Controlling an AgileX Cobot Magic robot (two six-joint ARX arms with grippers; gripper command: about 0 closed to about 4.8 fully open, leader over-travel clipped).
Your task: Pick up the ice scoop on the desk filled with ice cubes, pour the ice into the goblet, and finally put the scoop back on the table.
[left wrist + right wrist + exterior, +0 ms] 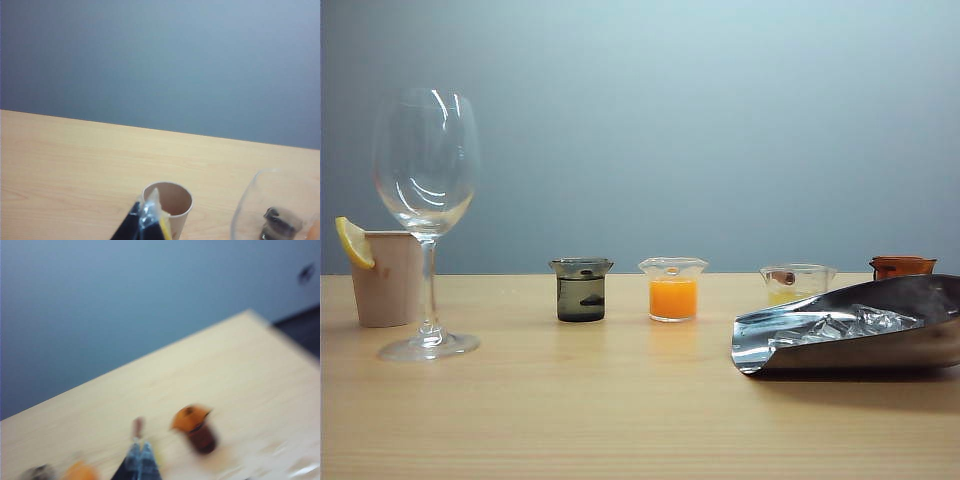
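Ice scoop lies on the table, goblet stands far left.

Exterior view: ice scoop [850, 338] with ice cubes [845, 324] lies right on the table [620, 420]; goblet [426, 215] beside beige cup [386, 277].
Left wrist view: left gripper [145, 222] fingers pressed together, above the cup.
Right wrist view, blurred: right gripper [139, 460] fingers together, holding nothing.

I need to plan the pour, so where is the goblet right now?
In the exterior view the goblet stands upright at the table's left, just in front of the lemon cup, far from the ice scoop at the right.
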